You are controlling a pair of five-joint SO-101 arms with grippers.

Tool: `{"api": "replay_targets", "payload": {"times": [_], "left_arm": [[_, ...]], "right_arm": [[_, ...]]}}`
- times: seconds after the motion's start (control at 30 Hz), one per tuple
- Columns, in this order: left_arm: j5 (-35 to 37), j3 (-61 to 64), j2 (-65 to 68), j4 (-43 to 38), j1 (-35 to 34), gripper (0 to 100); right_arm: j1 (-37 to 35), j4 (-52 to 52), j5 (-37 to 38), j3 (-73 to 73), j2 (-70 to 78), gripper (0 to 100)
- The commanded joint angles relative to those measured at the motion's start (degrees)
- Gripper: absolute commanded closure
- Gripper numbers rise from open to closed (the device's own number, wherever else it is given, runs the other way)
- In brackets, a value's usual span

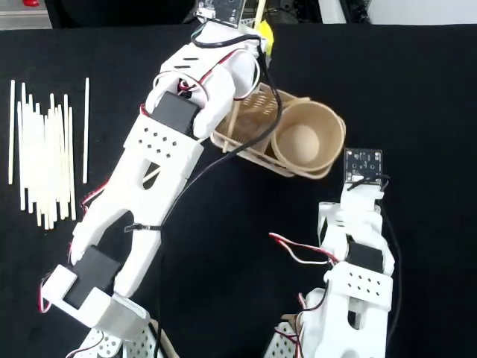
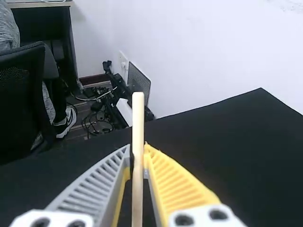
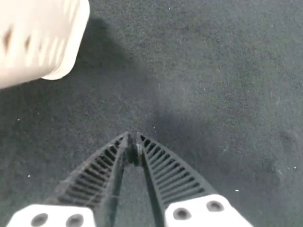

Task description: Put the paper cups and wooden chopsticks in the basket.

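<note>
My left gripper [image 2: 137, 150] is shut on a single wooden chopstick [image 2: 138, 118] that sticks out past its grey and yellow fingers. In the high view this gripper [image 1: 262, 39] sits at the table's far edge, just beyond the woven basket [image 1: 250, 130], with the left arm stretched over the basket's near-left part. A paper cup [image 1: 305, 139] lies in the basket's right end, mouth up. A bundle of several loose chopsticks [image 1: 45, 156] lies on the black table at the far left. My right gripper [image 3: 131, 142] is shut on nothing, low over bare black cloth.
The right arm [image 1: 358, 268] rests at the front right, near the basket's right end. A pale blurred object [image 3: 38, 38] lies close ahead of the right gripper. Beyond the table's far edge are a white wall, cables and a chair [image 2: 23, 94].
</note>
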Motion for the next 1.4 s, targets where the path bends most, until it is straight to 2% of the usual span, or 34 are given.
{"api": "replay_targets", "payload": {"times": [0.0, 0.1, 0.27, 0.37, 0.57, 0.8, 0.93, 1.13, 1.37], "left_arm": [[0.3, -1.4, -4.1, -1.2, 0.4, 97], [0.4, -0.5, -3.9, -5.0, 0.4, 97], [0.4, 1.0, 0.3, -16.0, 0.3, 97], [0.4, 0.7, 1.3, -18.6, 0.5, 97], [0.4, -1.0, 1.9, -13.5, 1.2, 97], [0.4, -0.9, 1.8, -11.1, 1.0, 97], [0.4, -0.6, 1.8, -9.9, -0.3, 97], [0.4, 0.3, 1.5, -9.8, -2.6, 97], [0.4, 0.3, 1.8, -9.8, -3.1, 97]], "right_arm": [[-0.4, -1.1, 0.4, -0.5, -0.8, 98.3], [-0.4, -1.1, 0.4, -0.5, -0.8, 98.3], [-0.4, -1.1, 0.4, -0.4, -0.8, 98.3], [-0.4, -1.1, 0.4, -0.4, -0.8, 98.3], [-0.8, -1.1, 0.4, -0.4, -0.8, 98.3], [-0.4, -1.1, 0.4, -0.7, -0.8, 98.3], [3.3, 0.1, 0.4, -4.2, -0.8, 97.9], [1.3, 14.0, 0.4, -15.1, -0.8, 89.9], [-2.2, 28.8, 0.1, -34.5, -0.8, 75.7]]}}
